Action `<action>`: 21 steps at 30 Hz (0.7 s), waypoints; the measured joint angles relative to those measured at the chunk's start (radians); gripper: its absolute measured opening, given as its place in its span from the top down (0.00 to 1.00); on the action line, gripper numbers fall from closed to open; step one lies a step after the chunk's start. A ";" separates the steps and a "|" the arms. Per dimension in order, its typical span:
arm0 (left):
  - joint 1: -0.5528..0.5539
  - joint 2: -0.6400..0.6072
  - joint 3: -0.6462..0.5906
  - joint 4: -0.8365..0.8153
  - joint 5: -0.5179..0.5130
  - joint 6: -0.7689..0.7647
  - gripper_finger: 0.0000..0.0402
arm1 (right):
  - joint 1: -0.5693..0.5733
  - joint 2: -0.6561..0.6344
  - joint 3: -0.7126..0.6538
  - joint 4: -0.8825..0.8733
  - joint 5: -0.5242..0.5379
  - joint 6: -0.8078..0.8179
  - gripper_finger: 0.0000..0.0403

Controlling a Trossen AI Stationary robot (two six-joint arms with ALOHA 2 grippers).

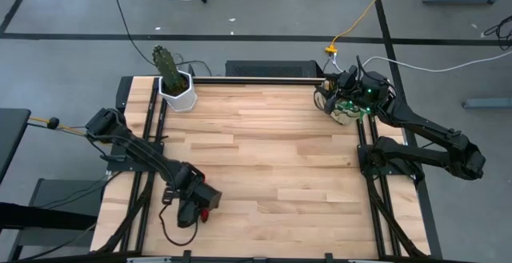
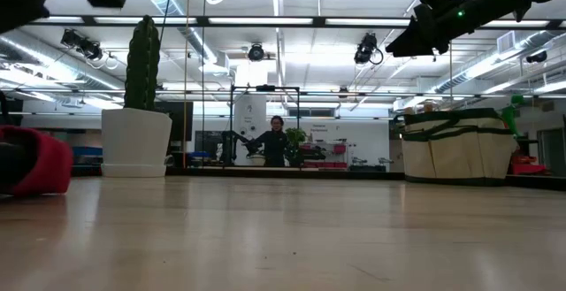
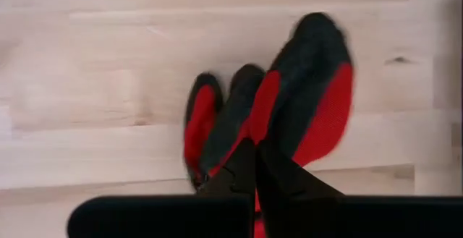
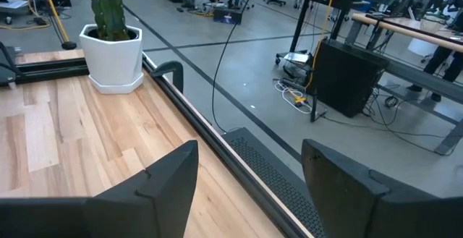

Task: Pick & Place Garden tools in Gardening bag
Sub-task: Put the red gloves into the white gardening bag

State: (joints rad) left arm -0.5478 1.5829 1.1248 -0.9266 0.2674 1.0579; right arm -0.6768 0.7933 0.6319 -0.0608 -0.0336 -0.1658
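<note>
1. High view shows the left gripper (image 1: 194, 209) low at the near left part of the table (image 1: 272, 167), its fingers pinched shut on the red gloves (image 1: 205, 213).
2. Left wrist view shows the fingertips (image 3: 255, 167) meeting on the glove cuff, the red and dark fabric hanging above the wood.
3. The gloves look soft, light and floppy; held by one edge they will likely dangle and sag, so a bunched fold seems the safer hold.
4. The gardening bag (image 1: 346, 109) sits at the far right corner, well apart from the gloves.
5. The right gripper (image 1: 350, 83) hovers above the bag, fingers spread and empty.
</note>
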 joint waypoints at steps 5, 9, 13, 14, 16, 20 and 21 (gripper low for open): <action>0.007 -0.001 0.064 -0.052 0.007 -0.026 1.00 | 0.000 0.000 0.000 0.000 0.000 0.000 0.39; 0.008 -0.001 0.115 -0.092 0.005 -0.029 1.00 | 0.000 0.000 0.000 0.000 0.000 0.000 0.39; 0.015 -0.001 0.162 -0.123 -0.002 -0.058 1.00 | 0.000 0.000 0.000 0.000 0.000 0.000 0.39; 0.020 -0.001 0.172 -0.129 -0.002 -0.067 1.00 | 0.000 0.000 0.000 0.000 0.000 0.000 0.39; 0.033 -0.001 0.192 -0.149 -0.004 -0.079 1.00 | 0.000 0.000 0.000 0.000 0.000 0.000 0.39; 0.078 -0.001 0.211 -0.165 -0.027 -0.078 1.00 | 0.000 0.000 0.000 0.001 -0.001 0.000 0.39; 0.094 -0.001 0.213 -0.165 -0.029 -0.078 1.00 | 0.000 0.000 0.000 0.000 -0.002 0.000 0.39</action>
State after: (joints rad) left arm -0.4538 1.5818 1.3377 -1.0916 0.2386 0.9798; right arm -0.6766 0.7937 0.6319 -0.0605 -0.0351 -0.1658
